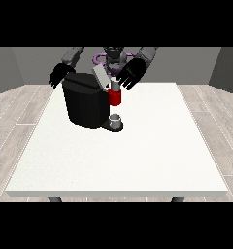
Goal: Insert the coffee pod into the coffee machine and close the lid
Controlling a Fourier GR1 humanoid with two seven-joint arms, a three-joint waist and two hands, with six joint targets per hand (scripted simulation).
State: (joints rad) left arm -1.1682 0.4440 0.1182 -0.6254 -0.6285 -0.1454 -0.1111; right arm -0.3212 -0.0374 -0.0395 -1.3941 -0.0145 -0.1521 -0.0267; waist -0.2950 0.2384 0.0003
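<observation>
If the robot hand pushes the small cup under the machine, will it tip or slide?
The cup looks squat, about as wide as tall, so probably it slides rather than tips. It seems small, so likely light. It stands on the machine's base, whose edge might catch it.

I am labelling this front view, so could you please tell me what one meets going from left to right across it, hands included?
Hand at the view's left → black coffee machine → its raised grey lid → red object and small cup → hand at the view's right.
</observation>
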